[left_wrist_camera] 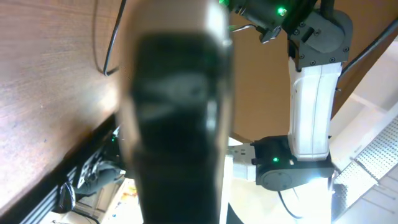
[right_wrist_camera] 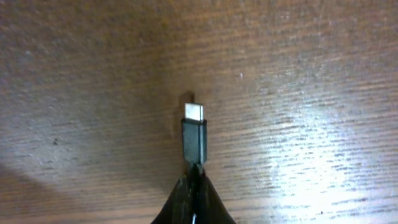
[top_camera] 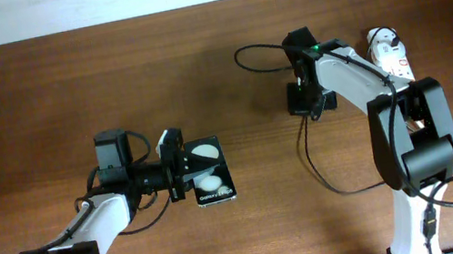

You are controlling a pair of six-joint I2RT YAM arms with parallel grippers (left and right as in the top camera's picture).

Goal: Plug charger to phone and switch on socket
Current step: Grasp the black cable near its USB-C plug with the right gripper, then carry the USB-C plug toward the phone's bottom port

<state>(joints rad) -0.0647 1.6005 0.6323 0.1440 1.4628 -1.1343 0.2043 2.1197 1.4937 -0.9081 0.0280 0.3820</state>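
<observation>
Though the left wrist view was filled by a blurred dark slab too close to read, the overhead view showed it to be the phone (top_camera: 209,174). Its glossy face was up, with two white spots and small lettering, and the left gripper (top_camera: 179,164) pinched it by its left edge above the table (top_camera: 37,94). The phone was held clear of the wood. Well apart from it, the right gripper (top_camera: 309,106) was largely hidden from above under its own wrist. Its wrist camera showed the fingertips (right_wrist_camera: 183,206) pressed together on the charger (right_wrist_camera: 193,134), gripping the black connector just behind its metal tip. The thin cable looped out from that gripper and ran down toward the arm's base, its far end lost behind the arm. The socket (top_camera: 391,51) lay at the far right, its lower end covered by the right arm; one white end with red marks showed, and its switch position was unreadable.
</observation>
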